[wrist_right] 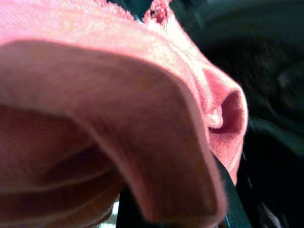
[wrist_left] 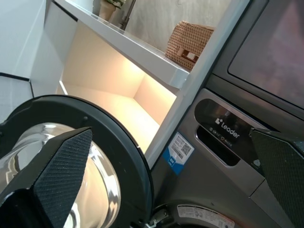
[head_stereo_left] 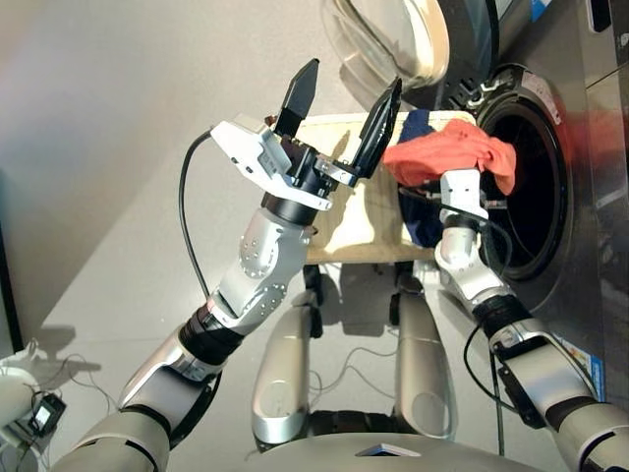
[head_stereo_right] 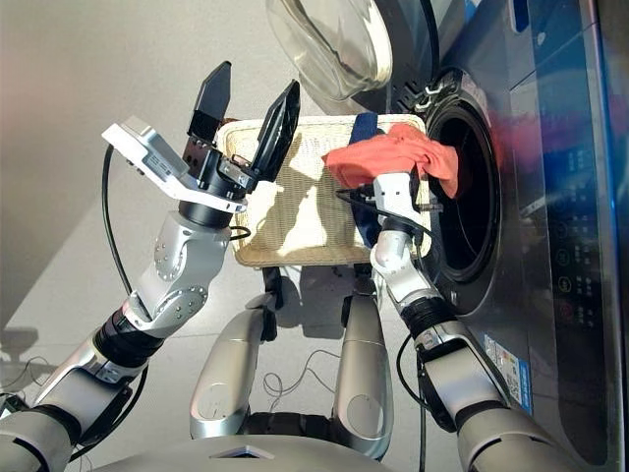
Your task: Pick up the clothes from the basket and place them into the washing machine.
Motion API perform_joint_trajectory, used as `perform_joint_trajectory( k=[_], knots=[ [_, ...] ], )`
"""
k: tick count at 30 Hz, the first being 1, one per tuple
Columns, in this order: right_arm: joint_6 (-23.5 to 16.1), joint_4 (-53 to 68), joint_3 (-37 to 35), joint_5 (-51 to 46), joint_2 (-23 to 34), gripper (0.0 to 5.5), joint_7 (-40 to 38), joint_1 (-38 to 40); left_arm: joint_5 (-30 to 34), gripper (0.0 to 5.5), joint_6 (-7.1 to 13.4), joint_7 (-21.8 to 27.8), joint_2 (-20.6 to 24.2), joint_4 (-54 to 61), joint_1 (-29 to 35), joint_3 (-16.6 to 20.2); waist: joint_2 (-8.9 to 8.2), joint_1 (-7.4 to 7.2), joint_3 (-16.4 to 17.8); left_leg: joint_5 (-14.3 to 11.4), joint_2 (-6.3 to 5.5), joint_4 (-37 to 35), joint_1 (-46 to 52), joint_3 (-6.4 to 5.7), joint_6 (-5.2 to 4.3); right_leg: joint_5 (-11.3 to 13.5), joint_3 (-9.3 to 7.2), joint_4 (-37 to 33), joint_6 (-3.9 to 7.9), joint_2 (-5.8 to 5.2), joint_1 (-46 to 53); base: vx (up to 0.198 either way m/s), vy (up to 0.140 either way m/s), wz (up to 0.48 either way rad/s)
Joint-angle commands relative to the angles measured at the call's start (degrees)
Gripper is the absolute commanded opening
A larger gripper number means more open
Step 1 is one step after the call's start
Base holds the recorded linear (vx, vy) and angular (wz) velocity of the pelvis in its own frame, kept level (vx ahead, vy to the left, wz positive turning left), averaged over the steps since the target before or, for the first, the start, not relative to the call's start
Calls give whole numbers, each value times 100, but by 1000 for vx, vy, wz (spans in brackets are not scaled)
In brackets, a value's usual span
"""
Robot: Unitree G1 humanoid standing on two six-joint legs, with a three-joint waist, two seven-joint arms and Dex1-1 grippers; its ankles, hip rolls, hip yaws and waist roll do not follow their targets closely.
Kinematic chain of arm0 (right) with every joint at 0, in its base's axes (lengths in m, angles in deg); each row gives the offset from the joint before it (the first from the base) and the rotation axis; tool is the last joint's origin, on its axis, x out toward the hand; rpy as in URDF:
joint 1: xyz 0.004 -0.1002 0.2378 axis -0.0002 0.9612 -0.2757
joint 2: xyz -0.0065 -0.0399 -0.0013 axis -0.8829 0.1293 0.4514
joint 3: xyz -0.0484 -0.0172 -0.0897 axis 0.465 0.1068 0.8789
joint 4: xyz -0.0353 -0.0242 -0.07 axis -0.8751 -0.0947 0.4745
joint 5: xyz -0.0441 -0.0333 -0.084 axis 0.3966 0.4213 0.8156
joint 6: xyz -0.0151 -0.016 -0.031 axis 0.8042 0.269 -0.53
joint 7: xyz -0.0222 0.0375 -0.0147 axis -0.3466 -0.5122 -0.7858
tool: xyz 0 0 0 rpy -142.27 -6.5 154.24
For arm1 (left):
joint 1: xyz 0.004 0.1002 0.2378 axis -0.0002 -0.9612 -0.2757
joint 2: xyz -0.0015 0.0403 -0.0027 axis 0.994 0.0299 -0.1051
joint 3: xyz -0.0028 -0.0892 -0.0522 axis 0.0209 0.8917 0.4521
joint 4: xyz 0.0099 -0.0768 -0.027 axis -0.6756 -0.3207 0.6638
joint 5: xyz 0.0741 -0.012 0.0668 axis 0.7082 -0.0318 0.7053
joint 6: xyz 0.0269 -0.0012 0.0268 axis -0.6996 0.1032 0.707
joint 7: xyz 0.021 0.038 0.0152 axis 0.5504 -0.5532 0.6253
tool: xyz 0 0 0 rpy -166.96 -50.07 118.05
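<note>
I have the orange-red garment (head_stereo_right: pixel 391 154) draped over my right gripper (head_stereo_right: pixel 395 187), lifted above the right end of the basket (head_stereo_right: pixel 295 211) and just short of the washing machine's (head_stereo_right: pixel 511 177) round opening. The cloth covers most of the fingers, so I cannot tell how they are set; I judge the piece is carried, but its loose corner hangs toward the drum mouth on its own. To do this step well I would push the wrist straight into the opening (head_stereo_right: pixel 470 197), deep enough that the trailing corner clears the rim, and only then let go, because a release at the lip would likely leave fabric hanging over the seal. A navy garment (head_stereo_right: pixel 366 126) lies in the basket just beneath the orange one, partly hidden by it; I want to rise cleanly so I don't drag it along. I cannot see the black garment. My left gripper (head_stereo_left: pixel 339 108) is raised over the basket's left part with its fingers spread wide and empty, pointing up toward the glass door (head_stereo_right: pixel 329 39), which stands swung open above the basket. That door is the nearest thing to bump, so I would keep the left arm still.
</note>
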Motion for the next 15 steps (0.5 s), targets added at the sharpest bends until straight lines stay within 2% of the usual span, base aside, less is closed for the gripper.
perform_joint_trajectory(
  k=[1,7,15],
  knots=[
    [-553,7,-480,-611,5,0,-355,-194,136,550,434,-25,-7,542,111,-116,79,175,-290,-53,-39,502,-461,-91,-37,-246,247,230,434,-77,140,0,0,0],
    [-532,-759,-855,-1161,401,0,-518,-600,38,550,439,-71,-139,477,171,-173,133,236,-170,-187,-70,873,-792,-208,-35,-420,289,654,370,-44,-156,0,0,0],
    [-548,-1402,-1330,-1828,1219,0,-735,-1115,94,550,355,-212,-295,232,174,-337,231,332,-31,-414,-15,1721,-1675,-298,-42,-711,288,1555,274,24,-1011,-18,-15,46]
  ],
)
